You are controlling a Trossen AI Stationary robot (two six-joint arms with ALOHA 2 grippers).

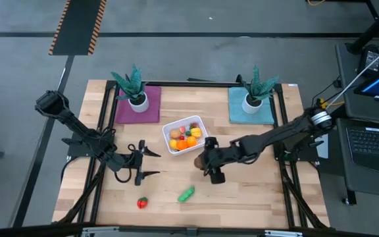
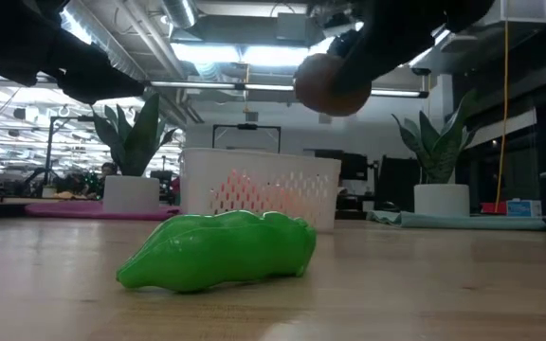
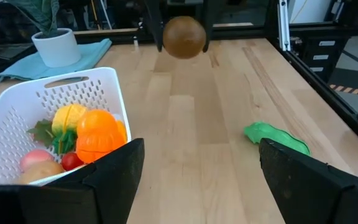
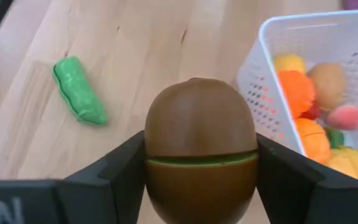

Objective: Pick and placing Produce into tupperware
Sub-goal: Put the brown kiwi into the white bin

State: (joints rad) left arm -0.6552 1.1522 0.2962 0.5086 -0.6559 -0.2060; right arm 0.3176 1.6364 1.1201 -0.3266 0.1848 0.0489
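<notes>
The white perforated tupperware (image 1: 192, 122) stands mid-table between two potted plants and holds several yellow, orange, red and tan produce pieces (image 3: 86, 134). My right gripper (image 1: 204, 162) hovers just beside its near corner, shut on a brown kiwi (image 4: 199, 124). The kiwi shows raised above the table in the low view (image 2: 332, 83). An elongated green piece (image 1: 187, 193) lies on the wood nearer the near edge, with a small red piece (image 1: 142, 203) to its left. My left gripper (image 1: 151, 163) waits open to the left of the tupperware, touching nothing. My right gripper pinches the kiwi at its widest middle (image 4: 160, 146), one finger (image 4: 114, 171) on each opposite side, along the green seam between its halves. The fingers slant down from above and from the table's right. The kiwi is lifted clear of the table.
Two spiky green plants in white pots stand on a purple mat (image 1: 137, 108) and a teal mat (image 1: 250, 108) at the far side. Bare wood lies between the tupperware and the near edge. Black frame rails run along the table's left and right edges.
</notes>
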